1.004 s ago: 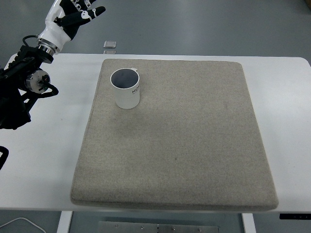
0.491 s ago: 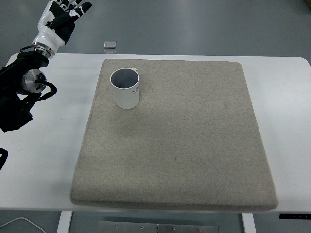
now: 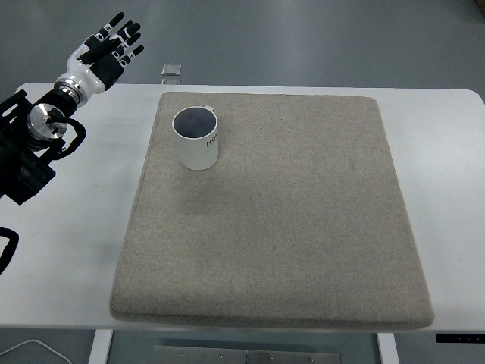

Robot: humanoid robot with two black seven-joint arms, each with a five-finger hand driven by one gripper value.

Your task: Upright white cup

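A white cup stands upright on the far left part of the beige mat, its dark opening facing up and black print on its side. My left hand hovers past the table's far left corner, well left of the cup. Its fingers are spread and hold nothing. The black left arm runs down the left edge. The right arm is out of view.
The mat lies on a white table. A small flat grey object sits on the floor just beyond the table's far edge. A cable shows at the bottom left corner.
My left hand has dropped slightly and turned, its fingers now fanned out toward the upper right. The cup has not moved.
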